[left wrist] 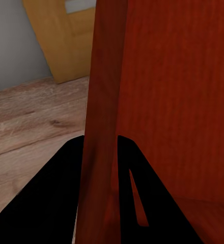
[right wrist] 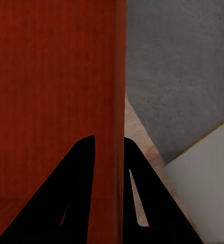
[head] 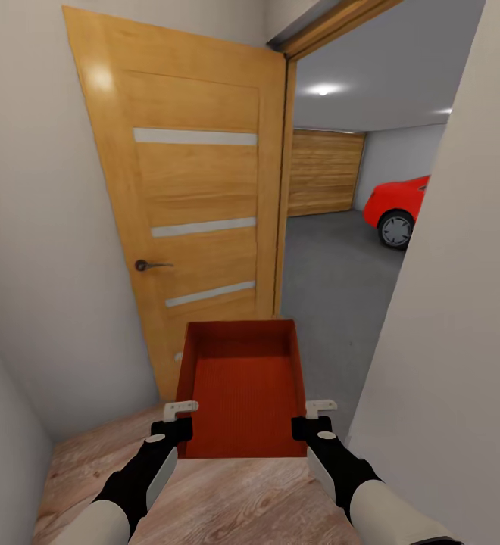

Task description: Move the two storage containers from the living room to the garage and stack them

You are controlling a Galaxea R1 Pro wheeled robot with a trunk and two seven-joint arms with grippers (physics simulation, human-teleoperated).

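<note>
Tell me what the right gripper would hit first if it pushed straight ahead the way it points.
The right gripper is clamped on the bin wall, so the wall runs ahead between its fingers. Beyond that, probably the grey garage floor; depth is unclear.

My forearms were pale grey-white, narrowing into matte black wrists. Each pincer, left (head: 176,421) and right (head: 316,418), was black at the base with a small white bracket on top and dark, tapering fingers (left wrist: 142,203).

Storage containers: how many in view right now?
1. The storage container is held up between the left gripper and right gripper, each clamped on a side wall, in front of the open garage doorway. A second one may be elsewhere.
</note>
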